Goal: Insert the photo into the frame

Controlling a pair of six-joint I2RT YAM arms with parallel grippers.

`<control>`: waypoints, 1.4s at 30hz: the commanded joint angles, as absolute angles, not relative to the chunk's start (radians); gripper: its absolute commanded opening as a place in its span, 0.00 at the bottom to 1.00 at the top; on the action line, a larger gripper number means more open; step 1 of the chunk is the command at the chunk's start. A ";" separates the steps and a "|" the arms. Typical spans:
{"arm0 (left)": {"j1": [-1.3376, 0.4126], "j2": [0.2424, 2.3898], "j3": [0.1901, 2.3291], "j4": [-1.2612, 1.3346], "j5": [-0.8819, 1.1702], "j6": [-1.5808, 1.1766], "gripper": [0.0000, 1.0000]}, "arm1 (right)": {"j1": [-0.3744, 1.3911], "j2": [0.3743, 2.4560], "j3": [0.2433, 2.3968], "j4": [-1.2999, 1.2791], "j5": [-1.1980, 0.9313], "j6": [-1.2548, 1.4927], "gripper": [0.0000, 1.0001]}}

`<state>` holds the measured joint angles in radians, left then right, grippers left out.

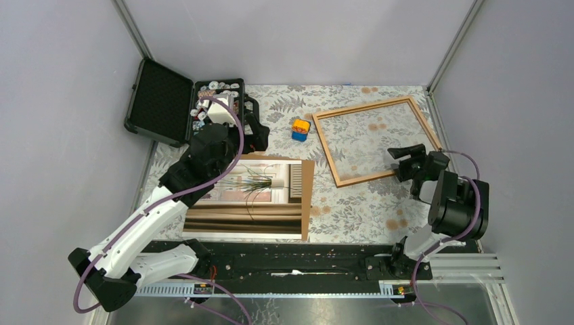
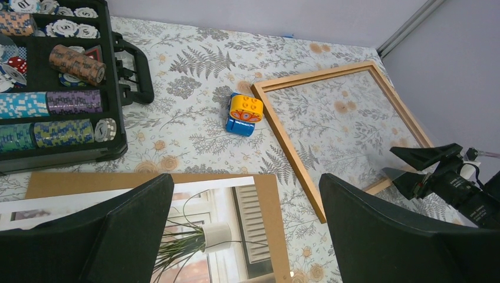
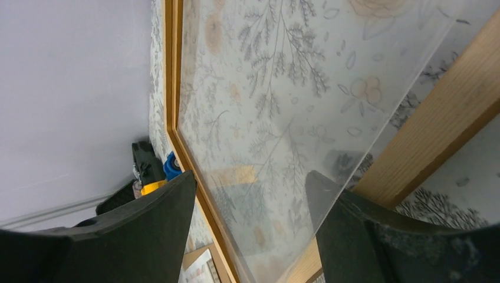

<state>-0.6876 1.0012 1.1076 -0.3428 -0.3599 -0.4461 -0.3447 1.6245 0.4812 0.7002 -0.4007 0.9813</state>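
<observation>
Preparing to grasp the clear sheet
Hovering left gripper [image 2: 246,183], spread wide, above the photo lying face up on the backing board [image 1: 308,189]; setting right gripper [image 1: 404,161], also spread, at the near corner of the frame [image 1: 326,149], to grip the edge of the clear sheet

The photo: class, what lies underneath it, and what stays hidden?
A brown backing board lies under the photo, showing only along its right and far edges. The rest of the board is covered.
</observation>
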 commanded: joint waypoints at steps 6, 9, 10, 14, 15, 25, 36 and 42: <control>-0.682 0.998 1.105 -0.299 -0.319 -0.465 0.99 | -0.364 1.709 0.265 1.102 -0.515 1.249 0.43; -0.682 1.000 1.104 -0.299 -0.326 -0.463 0.99 | -0.364 1.756 0.240 1.247 -0.490 1.314 0.38; -0.683 1.000 1.104 -0.298 -0.328 -0.463 0.99 | -0.364 1.762 0.237 1.274 -0.487 1.321 0.38; -0.682 1.003 1.104 -0.299 -0.332 -0.462 0.99 | -0.364 1.736 0.227 1.277 -0.476 1.330 0.31; -0.682 1.003 1.104 -0.298 -0.331 -0.462 0.99 | -0.364 1.719 0.227 1.243 -0.471 1.324 0.30; -0.682 1.011 1.104 -0.299 -0.322 -0.463 0.99 | -0.365 1.520 0.255 1.044 -0.449 1.400 0.11; -0.683 1.017 1.104 -0.303 -0.333 -0.462 0.99 | -0.365 1.464 0.292 1.064 -0.459 1.425 0.00; -0.682 1.020 1.107 -0.303 -0.331 -0.461 0.99 | -0.365 1.514 0.286 1.214 -0.470 1.523 0.00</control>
<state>-0.6868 1.0248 1.1030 -0.3428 -0.3367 -0.4541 -0.3672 1.4906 0.2646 1.0588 -0.4656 1.4410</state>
